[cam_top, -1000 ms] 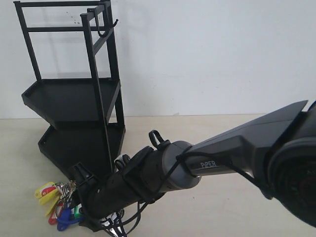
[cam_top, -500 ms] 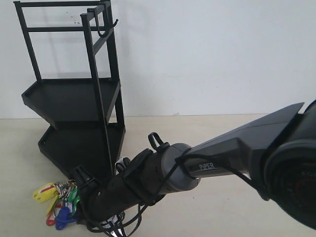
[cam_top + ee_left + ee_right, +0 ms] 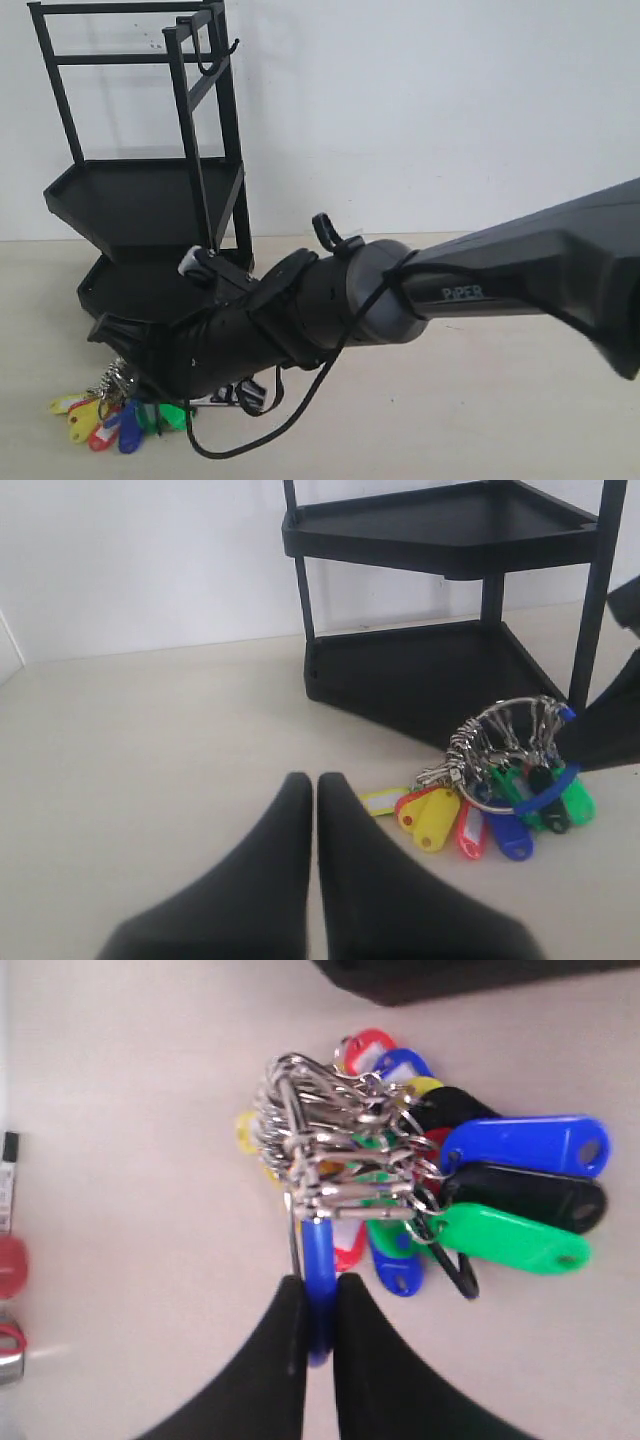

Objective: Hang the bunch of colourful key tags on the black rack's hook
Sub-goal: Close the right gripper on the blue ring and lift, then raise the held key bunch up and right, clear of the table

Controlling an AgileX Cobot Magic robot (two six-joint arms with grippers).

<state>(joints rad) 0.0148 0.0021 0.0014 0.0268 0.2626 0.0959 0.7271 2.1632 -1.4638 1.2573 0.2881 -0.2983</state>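
Extension of the right arm ran low from the right, across the middle, to the near left, in front of the black rack (image 3: 140, 200). Right gripper (image 3: 318, 1295) clamped the blue loop (image 3: 318, 1245) of the colourful key tag bunch (image 3: 400, 1190), which sat just past its fingertips, beside the rack's bottom tray (image 3: 430, 670). Left gripper (image 3: 313, 785) had its fingers pressed together, empty, apart from the bunch. Hook (image 3: 231, 47) sat high on the rack.

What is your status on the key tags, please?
Right tool shut on blue loop of colourful key tag bunch, tags on table. Left tool shut, empty. Hook bare, no obstruction seen.
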